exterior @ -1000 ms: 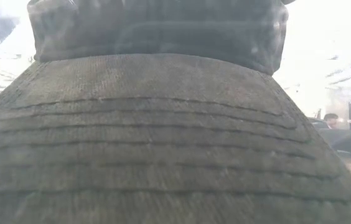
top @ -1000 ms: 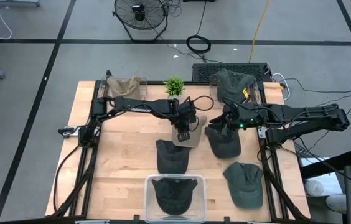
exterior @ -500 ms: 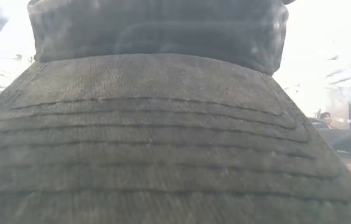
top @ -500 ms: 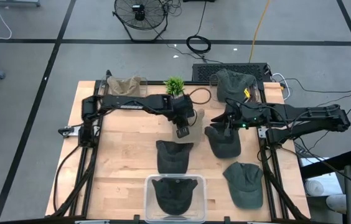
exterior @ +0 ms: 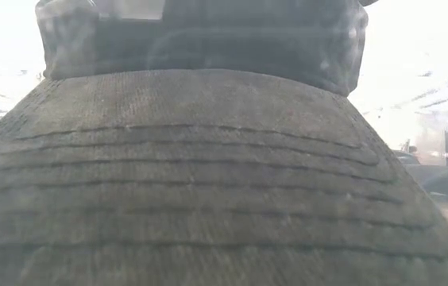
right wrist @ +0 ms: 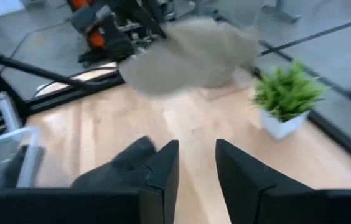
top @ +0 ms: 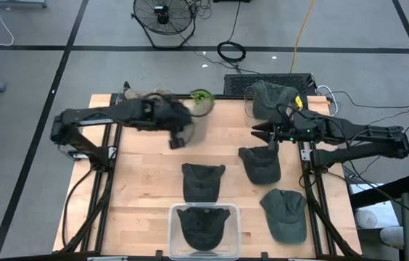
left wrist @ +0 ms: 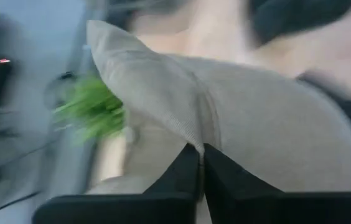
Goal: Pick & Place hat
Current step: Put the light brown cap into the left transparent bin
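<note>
My left gripper (top: 178, 138) is shut on a beige hat (top: 194, 125) and holds it in the air over the table's far left part, next to the small green plant (top: 201, 96). The hat also shows in the left wrist view (left wrist: 256, 118) and in the right wrist view (right wrist: 194, 53). My right gripper (top: 257, 130) is open and empty over the table's far right part, beyond a dark hat (top: 260, 164) that lies flat on the table. The low view is filled by a dark hat's brim (exterior: 208, 183). My left gripper pinches a raised fold of the beige hat's cloth (left wrist: 195, 138) between its two shut fingers (left wrist: 185, 168). The hat is lifted clear of the table and spreads out past the fingers.
Two more dark hats (top: 203, 181) (top: 286, 214) lie on the table. Another lies in a clear box (top: 177, 217) at the near edge, and one more (top: 273, 98) sits at the far right. Beige cloth (top: 143, 96) lies at the far left corner.
My left gripper has lifted the beige hat off the table's middle and swung it quickly toward the far left, next to the plant. My right gripper has drawn back from the dark hat toward the far edge.
</note>
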{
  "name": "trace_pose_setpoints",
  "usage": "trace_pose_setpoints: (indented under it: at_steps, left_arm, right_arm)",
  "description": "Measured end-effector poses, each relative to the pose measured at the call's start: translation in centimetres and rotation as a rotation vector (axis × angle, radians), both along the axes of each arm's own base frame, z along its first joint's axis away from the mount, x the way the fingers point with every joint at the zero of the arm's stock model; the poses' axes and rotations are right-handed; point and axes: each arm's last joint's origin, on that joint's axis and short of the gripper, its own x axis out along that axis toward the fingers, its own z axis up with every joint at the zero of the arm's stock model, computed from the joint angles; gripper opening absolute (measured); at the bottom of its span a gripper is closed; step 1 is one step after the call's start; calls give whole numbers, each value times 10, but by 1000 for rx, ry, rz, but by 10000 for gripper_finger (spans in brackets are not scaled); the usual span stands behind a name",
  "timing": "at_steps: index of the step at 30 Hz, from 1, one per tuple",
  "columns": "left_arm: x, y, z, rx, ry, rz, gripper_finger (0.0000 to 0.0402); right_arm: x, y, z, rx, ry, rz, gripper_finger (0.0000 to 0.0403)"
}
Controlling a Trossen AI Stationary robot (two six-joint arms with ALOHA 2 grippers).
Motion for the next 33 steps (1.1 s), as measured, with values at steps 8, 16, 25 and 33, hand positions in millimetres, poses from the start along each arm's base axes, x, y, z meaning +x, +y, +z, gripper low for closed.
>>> trace_pose_setpoints:
  at_steps: [8, 16, 25, 33]
  left_arm:
    - [-50, 24, 12, 211, 228, 171, 10]
    - [-68, 63, -5, 237, 387, 274, 14]
    - [-95, 93, -52, 280, 397, 245, 8]
    - [-123, 104, -94, 255, 439, 228, 12]
  right_arm:
    - [3, -6, 4, -55, -37, -24, 93]
    - [3, -8, 5, -56, -45, -35, 93]
    - [3, -8, 5, -23, -53, -44, 93]
    - [3, -9, 5, -28, -53, -78, 93]
